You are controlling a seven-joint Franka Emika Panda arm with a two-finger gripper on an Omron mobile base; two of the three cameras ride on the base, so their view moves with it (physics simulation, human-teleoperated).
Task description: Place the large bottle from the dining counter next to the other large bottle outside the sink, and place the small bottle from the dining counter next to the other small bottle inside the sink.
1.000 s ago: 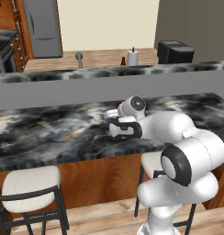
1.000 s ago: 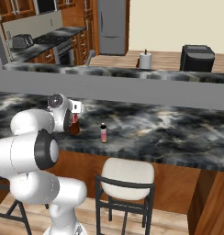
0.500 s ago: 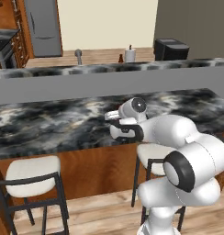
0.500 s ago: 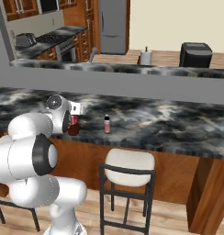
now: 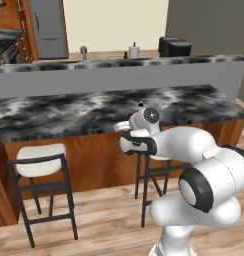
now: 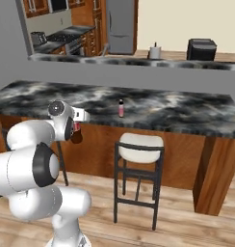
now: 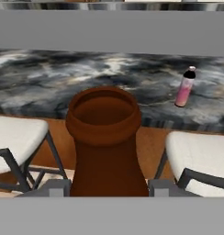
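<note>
The large bottle (image 7: 103,137) is cut off by the bottom edge of the hand view at 6 o'clock; its lower body and label are out of frame. In the right base view its red label and brown body show below the gripper. The small bottle (image 6: 121,108) is too small to read any label. The gripper's fingertips are visible on either side of the bottle.

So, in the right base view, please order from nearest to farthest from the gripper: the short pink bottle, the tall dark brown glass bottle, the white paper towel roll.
1. Tall dark brown glass bottle: held in the gripper.
2. Short pink bottle: to the right on the marbled dining counter.
3. White paper towel roll: on the far counter, behind.
</note>
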